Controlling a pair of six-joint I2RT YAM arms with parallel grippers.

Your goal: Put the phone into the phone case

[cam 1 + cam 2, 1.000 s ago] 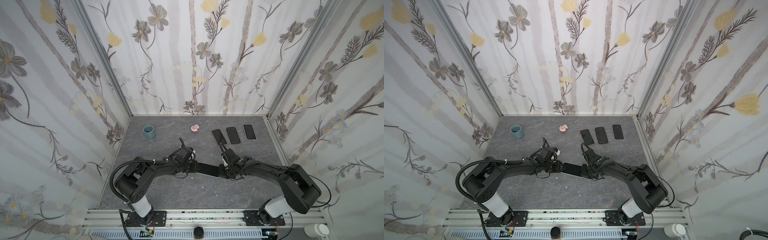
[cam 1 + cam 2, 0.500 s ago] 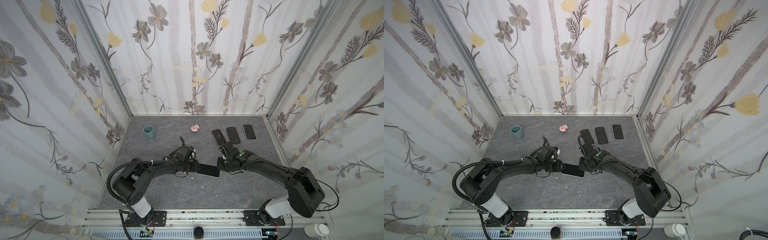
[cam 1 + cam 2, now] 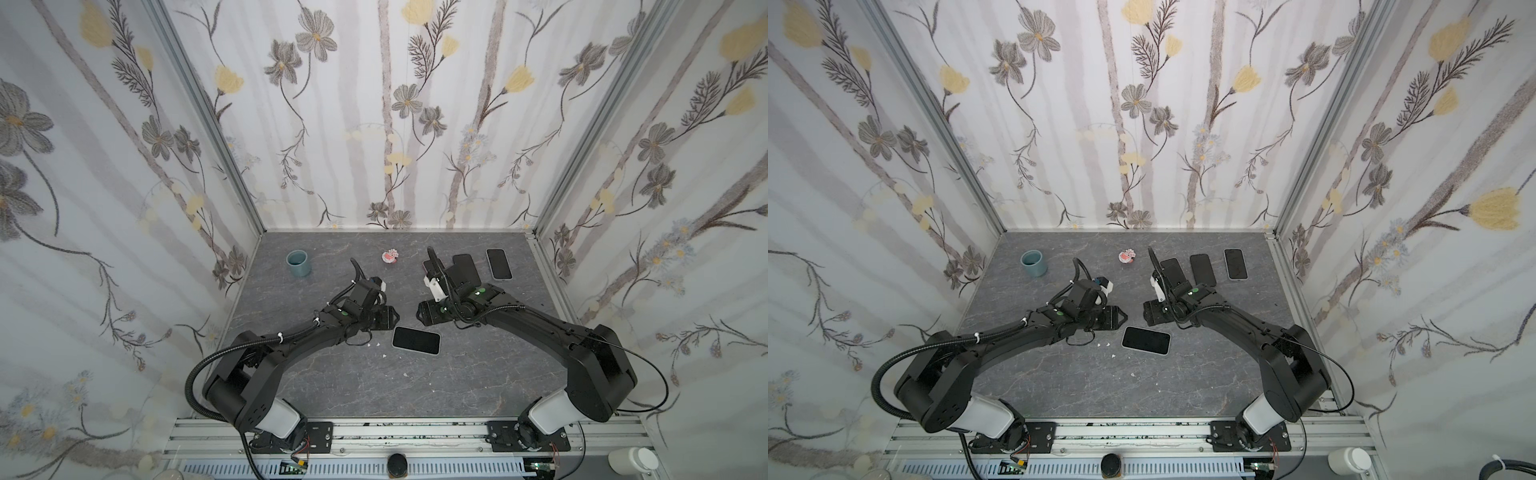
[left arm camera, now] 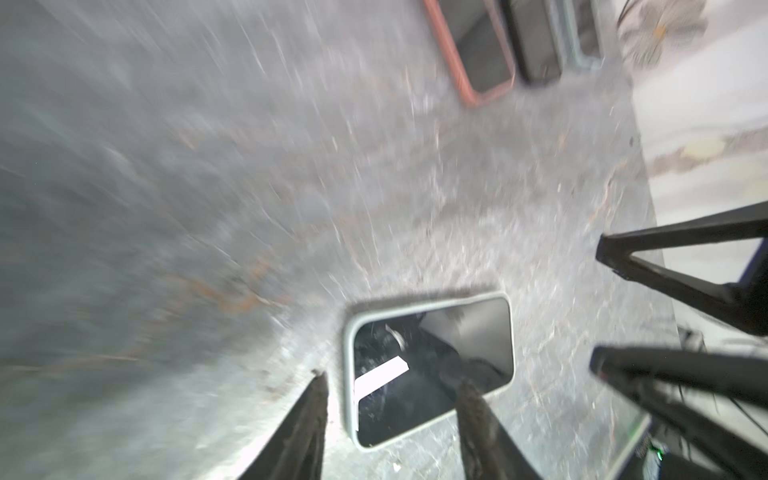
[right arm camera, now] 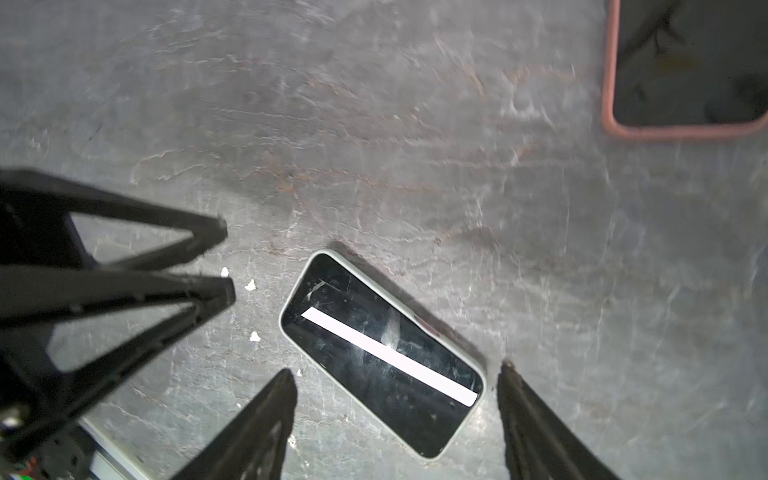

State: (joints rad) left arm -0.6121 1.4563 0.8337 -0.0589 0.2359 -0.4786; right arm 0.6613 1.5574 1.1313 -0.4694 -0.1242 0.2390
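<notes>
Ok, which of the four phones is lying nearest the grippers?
The pale-cased phone lying screen-up at mid-table, close by the tips of the left gripper and right gripper. The other three phones sit in a row at the back right.

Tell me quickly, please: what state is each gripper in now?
Left gripper: open, holding nothing.
Right gripper: open, holding nothing; the cased phone lies free on the table.

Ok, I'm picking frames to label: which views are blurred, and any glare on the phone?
Left wrist view: strong motion blur over the table, phone edges soft. Right wrist view: mostly sharp, a white glare strip across the phone screen. Both top views: sharp, evenly lit.
</notes>
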